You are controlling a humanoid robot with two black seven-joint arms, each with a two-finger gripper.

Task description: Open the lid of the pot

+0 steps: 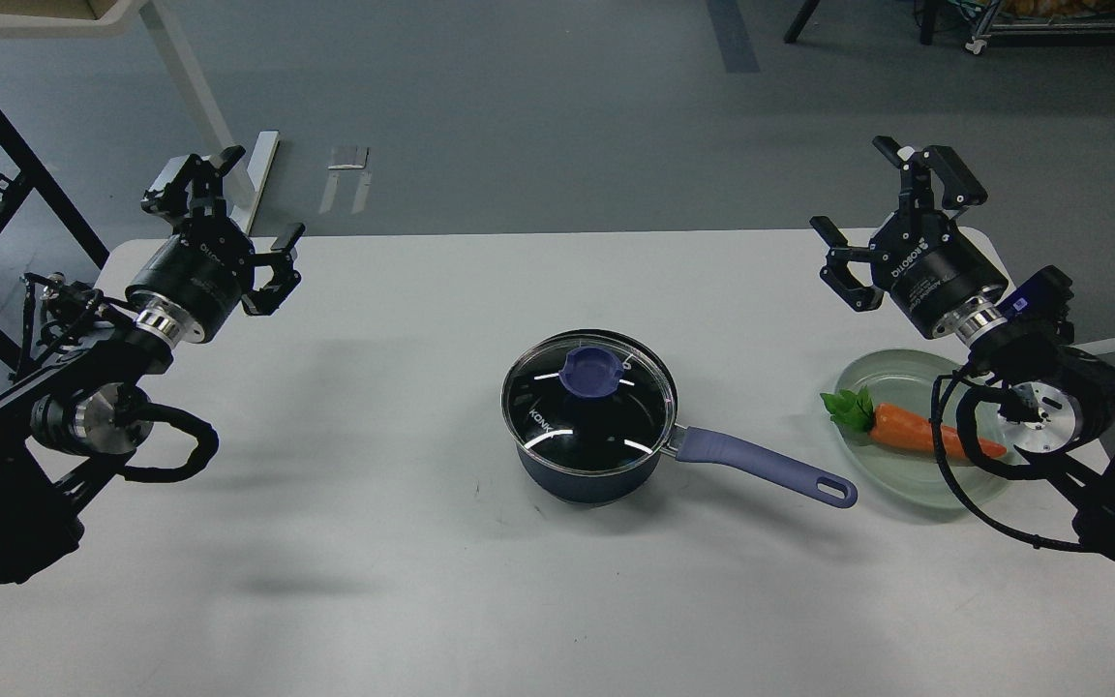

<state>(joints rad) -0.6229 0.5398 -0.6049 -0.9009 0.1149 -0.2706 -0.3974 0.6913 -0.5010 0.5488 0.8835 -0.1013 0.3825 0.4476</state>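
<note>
Both jaws are wide open and hold nothing, the left gripper (233, 218) far left and the right gripper (891, 218) far right, and the lid (588, 395) sits on the pot (585, 474) in the middle of the table (403, 581).

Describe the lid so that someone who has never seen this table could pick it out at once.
On the white table, find the dark navy pot in the middle, its long periwinkle handle pointing right toward a green plate with a carrot. The lid sits on that pot. It is the only clear glass disc with a metal rim and a blue-purple knob.
</note>
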